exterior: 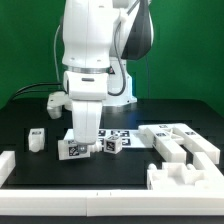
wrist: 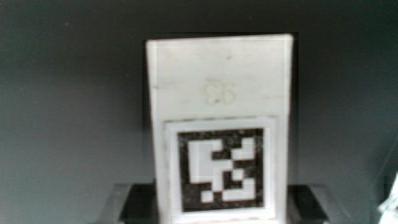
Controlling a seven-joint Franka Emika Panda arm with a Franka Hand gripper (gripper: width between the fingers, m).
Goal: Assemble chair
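My gripper (exterior: pixel 83 137) is down at the table in the middle of the exterior view. In the wrist view (wrist: pixel 221 200) a flat white chair part (wrist: pixel 219 95) with a black marker tag stands between the dark fingers (wrist: pixel 139 196), which lie against both its sides. The same part (exterior: pixel 74 148) shows below the gripper, at the table surface. More white chair parts lie around: a small tagged block (exterior: pixel 113 144) just right of the gripper and a small piece (exterior: pixel 37 138) to the left.
A large white notched part (exterior: pixel 185 147) and a white bracket-like part (exterior: pixel 188 182) lie at the exterior view's right. A white block (exterior: pixel 6 165) sits at the left edge. The marker board (exterior: pixel 122 131) lies behind the gripper. The robot's base stands behind.
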